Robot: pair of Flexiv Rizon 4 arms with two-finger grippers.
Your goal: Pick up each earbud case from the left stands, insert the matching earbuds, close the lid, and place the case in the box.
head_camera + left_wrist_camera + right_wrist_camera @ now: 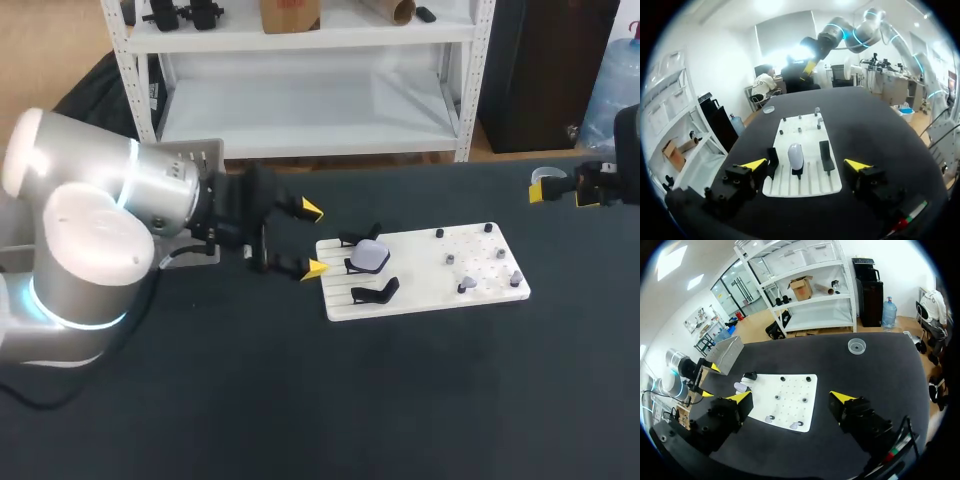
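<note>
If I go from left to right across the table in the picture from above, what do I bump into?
Left gripper → earbud case → earbuds → right gripper.

Black table [300, 400], cloth-like matte top. Three things sit directly on it. White board [420, 290], flat, a little right of centre in the head view, long side running roughly 9 to 3 o'clock with a slight tilt. Small clear round dish [547, 177] at about 2 o'clock from the board, well apart, near the far edge. Grey metal box [200, 157] at about 10 o'clock from the board, partly hidden.
</note>
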